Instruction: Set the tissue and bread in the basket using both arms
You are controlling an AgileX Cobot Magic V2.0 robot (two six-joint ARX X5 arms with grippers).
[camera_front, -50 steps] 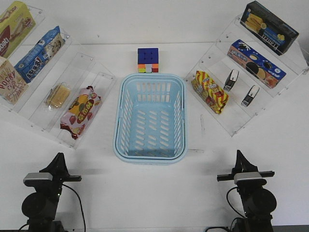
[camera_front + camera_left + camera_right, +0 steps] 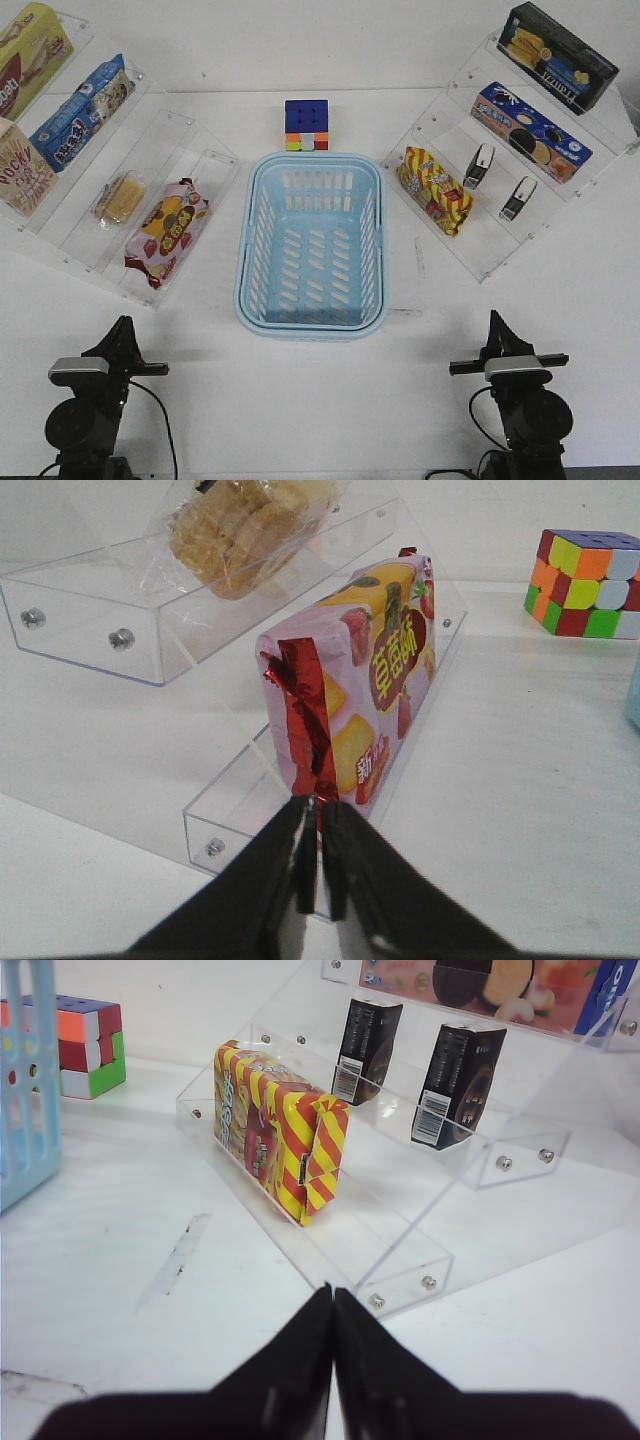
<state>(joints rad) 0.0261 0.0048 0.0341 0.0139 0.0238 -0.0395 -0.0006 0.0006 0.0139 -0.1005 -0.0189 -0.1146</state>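
The light blue basket (image 2: pixel 310 328) stands empty at the table's middle; its edge shows in the right wrist view (image 2: pixel 25 1080). The bread (image 2: pixel 120 198), golden in a clear wrapper, lies on the left clear shelf and also shows in the left wrist view (image 2: pixel 245 525). Two black-and-white tissue packets (image 2: pixel 479 166) (image 2: pixel 518 198) stand on the right shelf, and both show in the right wrist view (image 2: pixel 367 1050) (image 2: pixel 458 1085). My left gripper (image 2: pixel 318 805) is shut and empty, low at the front left (image 2: pixel 124 324). My right gripper (image 2: pixel 333 1290) is shut and empty at the front right (image 2: pixel 494 320).
A pink-red snack bag (image 2: pixel 370 680) lies on the lowest left shelf step. A yellow-red striped bag (image 2: pixel 280 1130) lies on the lowest right step. A Rubik's cube (image 2: pixel 306 124) stands behind the basket. Boxed snacks fill the upper shelf steps on both sides.
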